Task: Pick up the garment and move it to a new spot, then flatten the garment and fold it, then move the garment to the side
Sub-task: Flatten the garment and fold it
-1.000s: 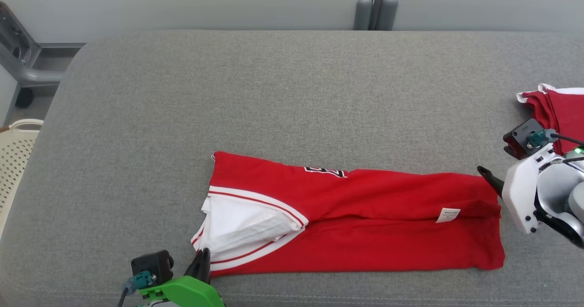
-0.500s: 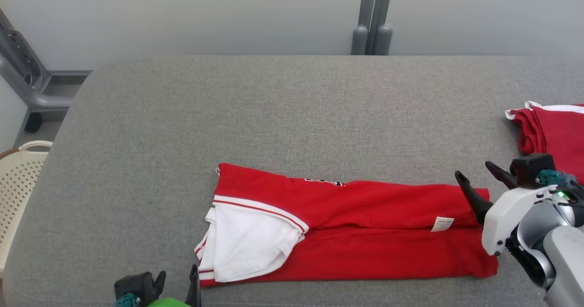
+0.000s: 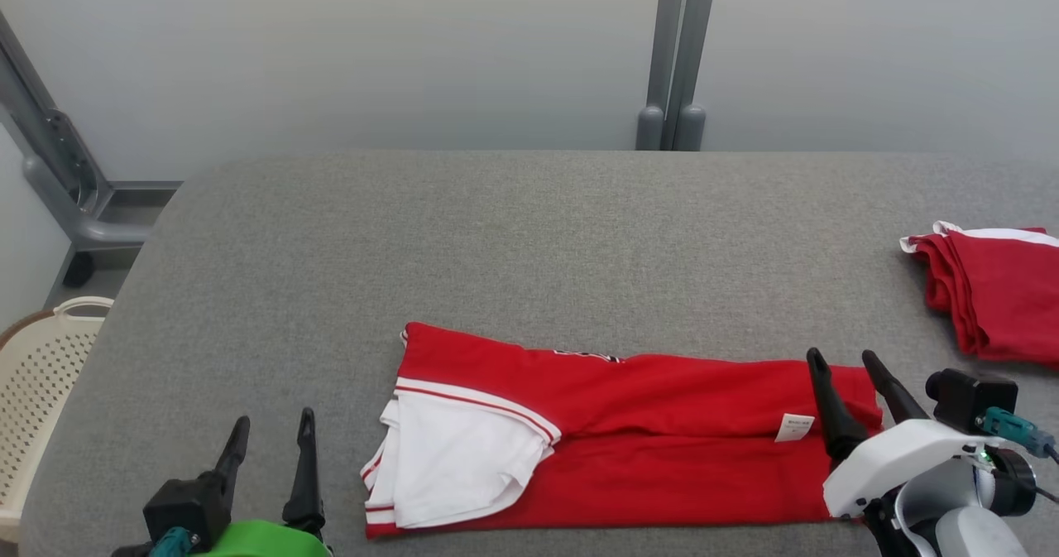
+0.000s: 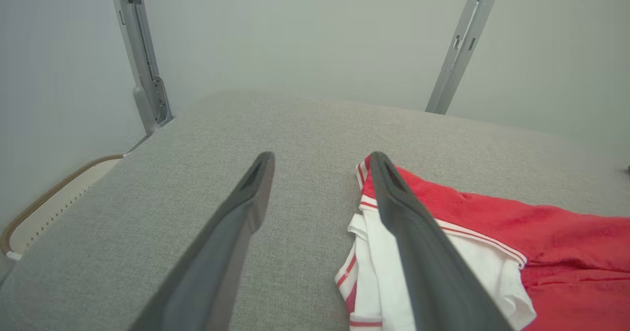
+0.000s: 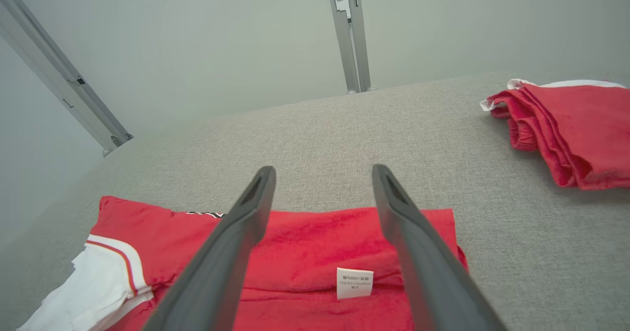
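Note:
The garment [image 3: 662,424] is a red jersey with white trim, folded into a long strip near the front of the grey table [image 3: 496,234]. Its white inside shows at the left end, and a small white label lies near the right end. My left gripper [image 3: 273,419] is open and holds nothing, above the bare cloth surface left of the garment's left end. In the left wrist view the left gripper [image 4: 321,156] has the garment [image 4: 492,213] beside its right finger. My right gripper [image 3: 842,357] is open over the garment's right end; the right wrist view shows the right gripper [image 5: 323,169] above the garment [image 5: 315,242], label between the fingers.
A second folded red garment [image 3: 993,300] lies at the table's right edge, also in the right wrist view as a red pile [image 5: 571,124]. A cream perforated basket [image 3: 41,375] stands off the table's left side. A grey post [image 3: 674,52] rises behind the table.
The head camera has tilted, shifting the whole picture down. My left gripper opened, let go of the garment's white corner and drew back left. My right gripper swung round over the right end.

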### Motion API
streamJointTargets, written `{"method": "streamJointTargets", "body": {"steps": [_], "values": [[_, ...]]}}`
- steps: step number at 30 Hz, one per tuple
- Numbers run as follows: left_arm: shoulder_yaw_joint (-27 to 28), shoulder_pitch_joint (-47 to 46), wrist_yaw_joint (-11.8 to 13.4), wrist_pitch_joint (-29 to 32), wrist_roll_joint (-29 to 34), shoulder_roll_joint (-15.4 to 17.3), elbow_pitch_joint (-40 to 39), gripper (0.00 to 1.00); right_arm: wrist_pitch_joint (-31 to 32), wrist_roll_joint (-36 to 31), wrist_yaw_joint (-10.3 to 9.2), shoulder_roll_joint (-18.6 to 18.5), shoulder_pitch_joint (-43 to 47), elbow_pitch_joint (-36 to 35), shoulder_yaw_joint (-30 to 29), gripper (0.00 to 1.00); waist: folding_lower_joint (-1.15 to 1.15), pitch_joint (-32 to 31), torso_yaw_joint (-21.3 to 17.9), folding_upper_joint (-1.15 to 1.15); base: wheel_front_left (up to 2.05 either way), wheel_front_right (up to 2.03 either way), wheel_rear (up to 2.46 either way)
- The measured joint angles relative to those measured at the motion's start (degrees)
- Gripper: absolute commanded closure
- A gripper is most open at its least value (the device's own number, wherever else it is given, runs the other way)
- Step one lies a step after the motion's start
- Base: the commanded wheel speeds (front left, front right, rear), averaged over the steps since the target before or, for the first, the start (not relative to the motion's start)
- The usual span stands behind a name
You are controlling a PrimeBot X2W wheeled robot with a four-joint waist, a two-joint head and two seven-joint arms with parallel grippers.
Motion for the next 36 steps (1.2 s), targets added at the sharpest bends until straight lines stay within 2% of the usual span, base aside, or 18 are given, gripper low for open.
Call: {"method": "streamJointTargets", "body": {"steps": [2,13,20,36], "values": [[1.12,-1.01,-1.13,-1.36,0.64,-0.20,-0.34,0.00,-0.36,-0.13,0.00,2.08,1.39,-1.22,-0.98,0.00,0.00,-0.59,-0.26,0.00,0.00,0.00,0.00],[8.26,-1.91,-5.03,-2.15,1.13,-3.08,2.88,0.00,-2.76,-0.56,-0.01,4.35,3.27,-0.07,-0.81,0.00,0.00,-1.54,-1.01,0.00,0.00,0.00,0.00],[8.55,-1.72,-9.88,-2.25,2.14,-3.27,5.72,0.00,-4.60,-0.69,-0.01,4.53,3.41,3.46,-0.07,0.00,0.00,-1.80,-1.17,0.00,0.00,0.00,0.00],[9.94,1.29,-11.23,-2.26,3.89,-5.37,6.88,0.00,-4.14,-2.35,-0.01,4.56,4.52,3.66,-0.79,0.00,0.00,-1.15,-1.68,0.00,0.00,0.00,0.00]]}}
